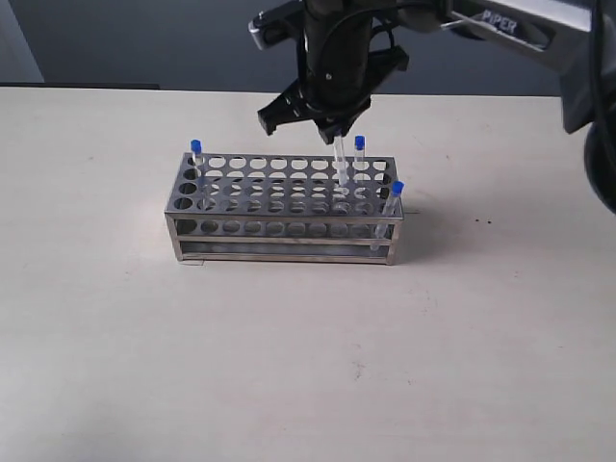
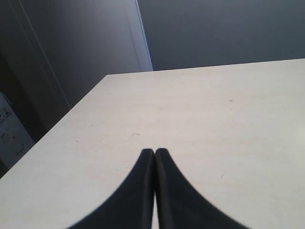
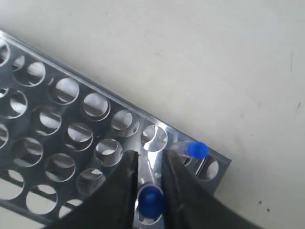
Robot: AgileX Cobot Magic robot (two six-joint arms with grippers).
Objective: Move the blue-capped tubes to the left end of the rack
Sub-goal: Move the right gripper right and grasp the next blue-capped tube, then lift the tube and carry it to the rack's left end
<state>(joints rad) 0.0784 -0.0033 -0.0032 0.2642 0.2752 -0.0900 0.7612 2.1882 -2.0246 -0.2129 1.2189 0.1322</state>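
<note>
Where right end effector (image 3: 149, 157) grips blue-capped tube (image 3: 150, 200), its base hidden

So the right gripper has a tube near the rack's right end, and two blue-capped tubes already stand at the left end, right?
No: only one blue-capped tube stands at the left end of the rack, as the exterior view shows. The right gripper does hold a second tube near the right end.
</note>
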